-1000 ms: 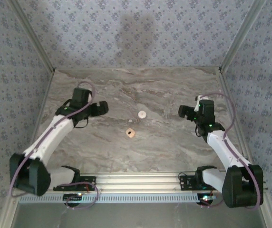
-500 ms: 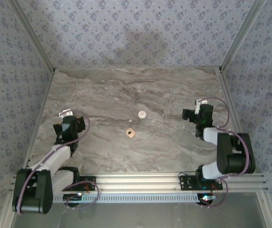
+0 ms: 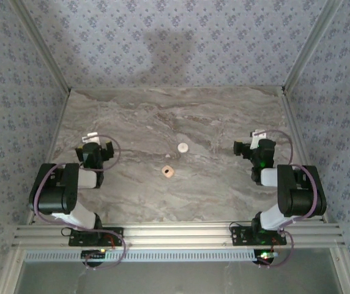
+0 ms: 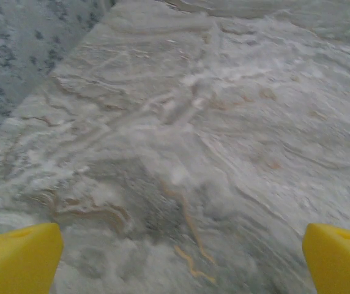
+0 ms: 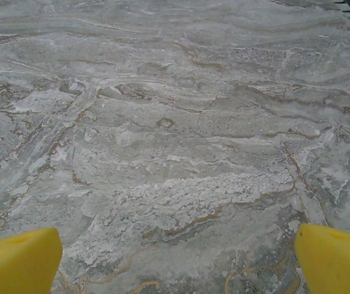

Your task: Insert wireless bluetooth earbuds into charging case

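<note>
Top external: charging case (image 3: 182, 147); wrist views: marble tabletop (image 4: 193, 122).

No text, label, brand, number or sign can be read anywhere in these views of the scene.

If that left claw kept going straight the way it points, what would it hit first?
Probably the marble table: the left gripper points down at it, nothing else before its open fingers.
</note>
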`<state>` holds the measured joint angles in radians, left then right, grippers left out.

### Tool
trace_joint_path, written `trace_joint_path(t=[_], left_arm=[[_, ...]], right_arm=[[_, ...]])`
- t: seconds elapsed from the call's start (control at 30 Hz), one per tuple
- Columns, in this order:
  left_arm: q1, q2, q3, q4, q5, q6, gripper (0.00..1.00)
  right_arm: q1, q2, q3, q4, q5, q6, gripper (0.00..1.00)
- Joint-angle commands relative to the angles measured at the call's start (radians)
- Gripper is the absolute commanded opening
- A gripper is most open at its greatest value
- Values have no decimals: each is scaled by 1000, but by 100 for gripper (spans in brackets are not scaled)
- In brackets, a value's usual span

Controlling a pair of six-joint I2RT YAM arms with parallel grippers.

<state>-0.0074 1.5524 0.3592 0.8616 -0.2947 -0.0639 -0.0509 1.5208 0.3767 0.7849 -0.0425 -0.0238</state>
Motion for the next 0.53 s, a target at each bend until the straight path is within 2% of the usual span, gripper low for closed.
trace_joint_path(t=[0.0, 0.03, 0.5], left_arm=[[7, -10, 13, 45, 49, -17, 100], [7, -25, 23, 2, 52, -22, 100], [7, -20, 20, 15, 53, -17, 100]], right_arm=[[-1, 3, 11, 34, -8, -4, 100], [1, 3, 10, 34, -6, -5, 100], [4, 3, 11, 32, -1, -7, 100]])
